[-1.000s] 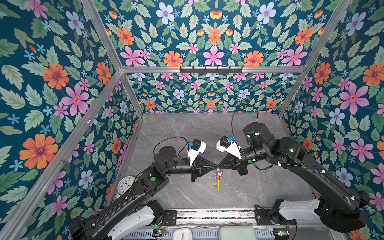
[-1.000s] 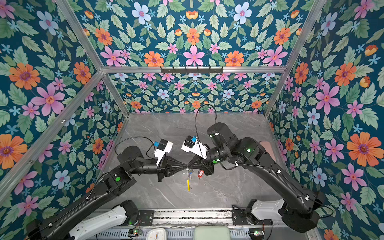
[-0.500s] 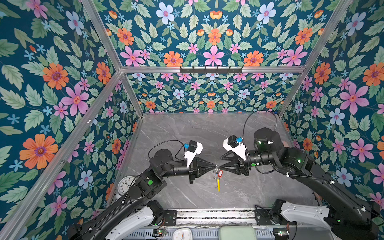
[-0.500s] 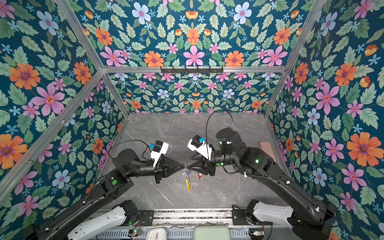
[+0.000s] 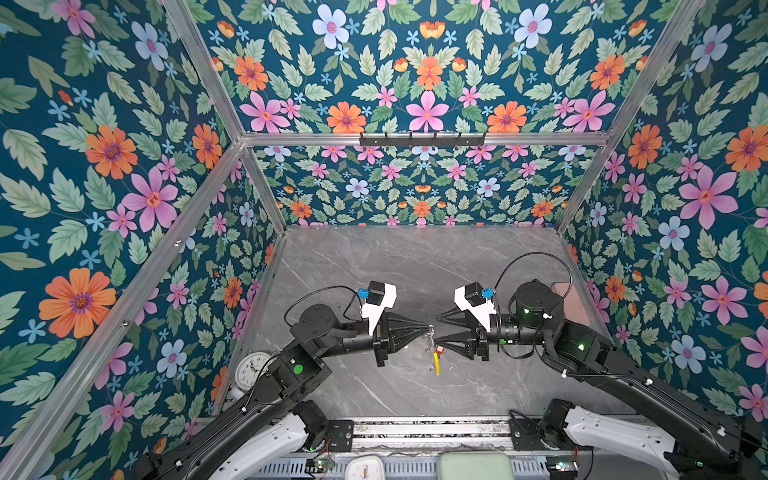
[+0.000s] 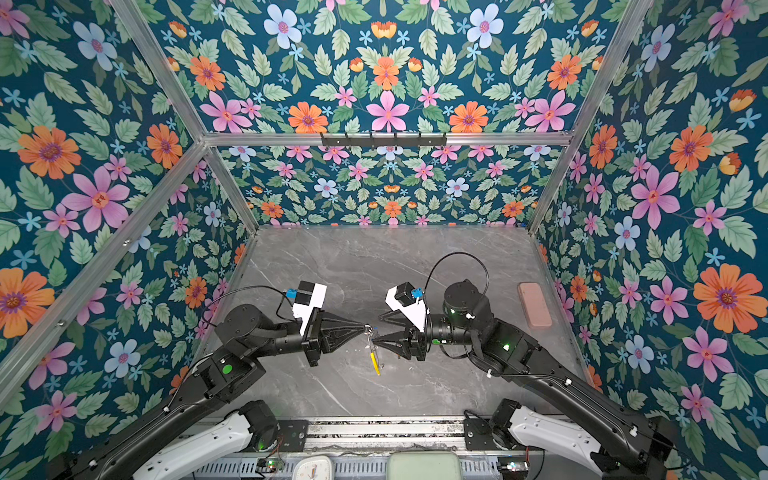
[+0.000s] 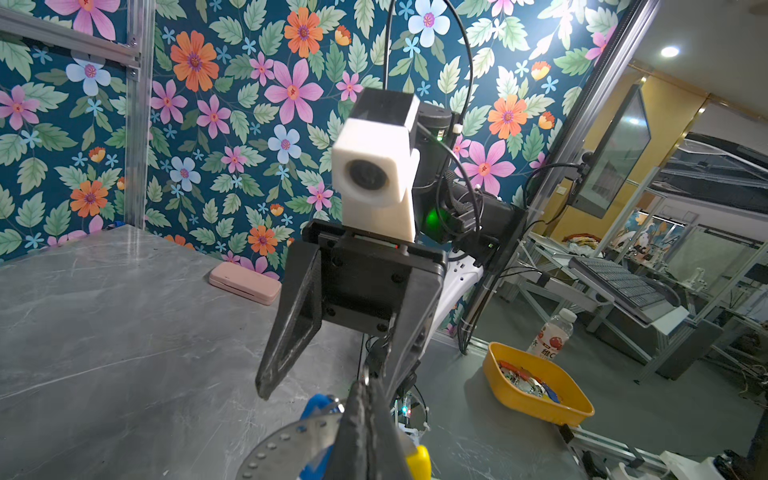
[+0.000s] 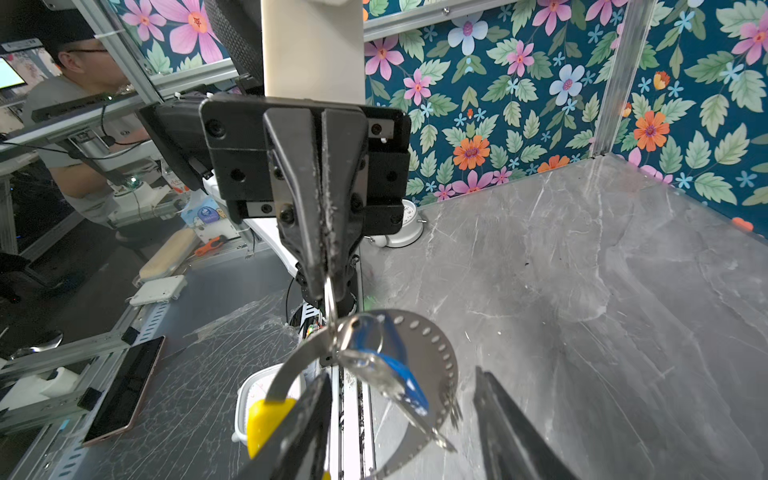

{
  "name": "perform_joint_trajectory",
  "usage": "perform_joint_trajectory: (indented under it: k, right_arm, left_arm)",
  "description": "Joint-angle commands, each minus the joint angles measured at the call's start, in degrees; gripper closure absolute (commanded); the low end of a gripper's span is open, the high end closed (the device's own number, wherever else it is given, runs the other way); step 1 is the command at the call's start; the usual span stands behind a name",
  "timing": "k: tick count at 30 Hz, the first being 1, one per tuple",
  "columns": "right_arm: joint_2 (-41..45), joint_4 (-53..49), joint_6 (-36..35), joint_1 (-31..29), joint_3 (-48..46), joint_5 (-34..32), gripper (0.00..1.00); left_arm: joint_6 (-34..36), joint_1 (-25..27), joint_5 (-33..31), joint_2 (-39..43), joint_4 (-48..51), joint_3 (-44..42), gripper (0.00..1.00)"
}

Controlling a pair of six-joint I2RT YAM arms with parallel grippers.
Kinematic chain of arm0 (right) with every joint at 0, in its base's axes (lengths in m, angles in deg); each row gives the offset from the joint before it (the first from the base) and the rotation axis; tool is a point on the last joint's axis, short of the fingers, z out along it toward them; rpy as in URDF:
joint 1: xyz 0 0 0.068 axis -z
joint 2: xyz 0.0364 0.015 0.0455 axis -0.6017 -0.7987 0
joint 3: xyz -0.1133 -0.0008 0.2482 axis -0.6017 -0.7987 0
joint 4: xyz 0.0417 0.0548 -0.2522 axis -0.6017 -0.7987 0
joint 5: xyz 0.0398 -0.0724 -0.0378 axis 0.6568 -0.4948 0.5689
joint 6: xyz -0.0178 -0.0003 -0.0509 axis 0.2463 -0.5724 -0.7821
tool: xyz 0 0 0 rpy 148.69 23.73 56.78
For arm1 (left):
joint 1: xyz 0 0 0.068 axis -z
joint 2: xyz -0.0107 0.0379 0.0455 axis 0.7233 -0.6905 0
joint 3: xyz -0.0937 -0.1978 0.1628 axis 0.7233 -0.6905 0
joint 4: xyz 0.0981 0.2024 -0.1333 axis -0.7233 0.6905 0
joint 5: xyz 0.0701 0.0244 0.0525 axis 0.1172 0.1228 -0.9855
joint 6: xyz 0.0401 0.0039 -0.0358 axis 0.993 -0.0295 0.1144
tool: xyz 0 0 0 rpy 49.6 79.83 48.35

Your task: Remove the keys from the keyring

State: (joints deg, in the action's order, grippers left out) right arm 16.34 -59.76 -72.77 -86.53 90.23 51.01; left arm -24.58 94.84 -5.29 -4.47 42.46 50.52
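Note:
My left gripper point(image 5: 429, 330) point(image 8: 328, 282) is shut on a small metal loop at the top of the keyring point(image 8: 441, 353). The keyring, a grey hoop with a yellow section point(image 5: 436, 366) point(image 6: 375, 362), hangs below the tip above the table. A silver key with a blue tag point(image 8: 392, 368) point(image 7: 316, 409) dangles from the hoop. A red tag point(image 5: 440, 351) shows beside the hoop in a top view. My right gripper point(image 5: 436, 329) point(image 6: 376, 331) faces the left one, open, with its fingers point(image 8: 309, 428) on either side of the hanging keys and touching nothing.
A round white clock point(image 5: 251, 370) stands at the table's left edge. A pink case point(image 6: 535, 305) lies near the right wall. Flowered walls close three sides. Outside the front rail are a yellow tray point(image 7: 536, 395) and a second clock point(image 5: 365, 467).
My right gripper was shut at the left gripper's tip. It has opened. The left gripper still holds the keyring.

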Motion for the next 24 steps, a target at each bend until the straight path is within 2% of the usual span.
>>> perform_joint_trajectory:
  k: [1,7,13,17,24]
  right_arm:
    - [-0.48,3.29,0.66,-0.03,0.13,1.77,0.43]
    - [-1.44,2.98,0.83,-0.03,0.49,3.63,0.47]
    - [-1.72,2.70,0.87,-0.04,0.79,4.42,0.56]
    - [-1.65,2.52,0.87,-0.03,0.88,4.76,0.64]
    - [-1.99,2.85,1.14,-0.03,0.97,5.57,0.84]
  left_arm:
    - [-1.00,0.00,1.09,-0.08,-3.81,-0.11,1.00]
    - [-1.35,0.00,1.27,-0.42,-4.58,-0.31,1.00]
    - [-1.39,0.00,0.12,-0.36,-4.28,-0.31,1.00]
    - [-1.21,0.02,-1.21,0.01,-3.73,-0.33,1.00]
    - [-1.26,0.00,-2.07,0.18,-3.55,-0.57,1.00]
